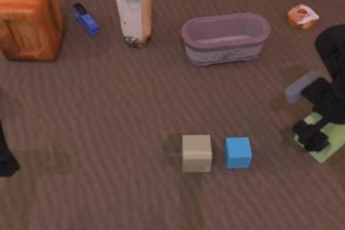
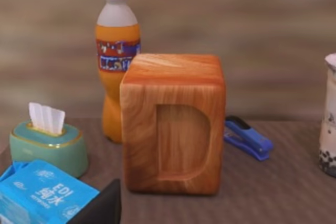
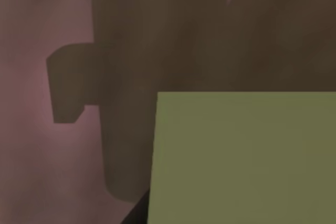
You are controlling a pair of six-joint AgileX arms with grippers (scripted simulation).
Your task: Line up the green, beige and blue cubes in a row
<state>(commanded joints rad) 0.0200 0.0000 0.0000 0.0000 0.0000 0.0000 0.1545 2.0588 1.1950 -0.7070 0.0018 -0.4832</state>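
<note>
green cube (image 1: 329,146) mostly hidden under right gripper (image 1: 311,136) (grip unclear), right of blue cube (image 1: 238,152).

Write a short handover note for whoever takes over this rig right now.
Right gripper: over the pale lime-green cube at the table's right edge; grip unclear.
Left arm: parked at the left edge.
Cream-beige cube and bright sky-blue cube: side by side, small gap, front centre.
Done: beige and blue in a row.
Left: bring green into that line.
</note>
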